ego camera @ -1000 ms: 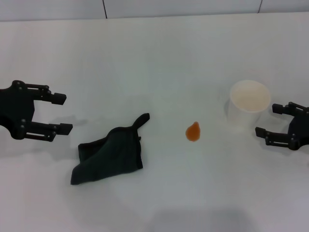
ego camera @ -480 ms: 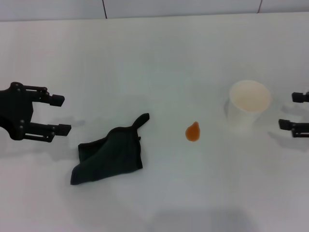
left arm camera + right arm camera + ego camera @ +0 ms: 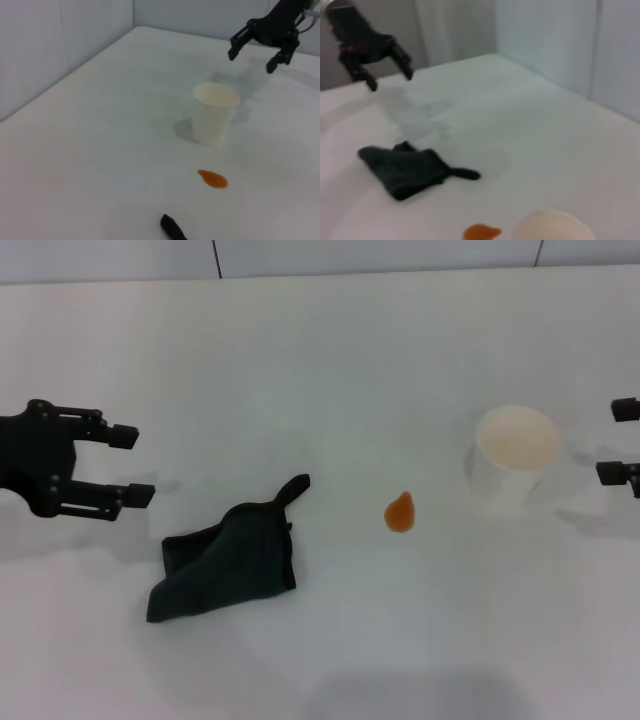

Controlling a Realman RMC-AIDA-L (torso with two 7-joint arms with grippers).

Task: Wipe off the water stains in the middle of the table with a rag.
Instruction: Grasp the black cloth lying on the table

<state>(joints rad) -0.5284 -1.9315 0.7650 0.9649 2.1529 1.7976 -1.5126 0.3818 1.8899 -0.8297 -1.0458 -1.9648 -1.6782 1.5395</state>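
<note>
Since a second ago the right gripper [image 3: 625, 440] has withdrawn to the right edge and the left gripper [image 3: 128, 463] has barely moved; rag and stain unmoved.

Rag [image 3: 225, 558] lies crumpled on the table [image 3: 330, 350], near-left of centre, its pointed tail aimed toward the water stains [image 3: 400, 512], a small orange blob at mid-table, apart from the cloth. A white cup [image 3: 515, 455] stands just right of the stain. Left gripper hovers to the rag's far-left, fingers spread, holding nothing; right gripper sits beyond the cup, fingers likewise parted. Judgement: the left gripper should descend on the rag's bunched middle, pinch firmly, then drag rightward across the blob, stopping short of the cup.
</note>
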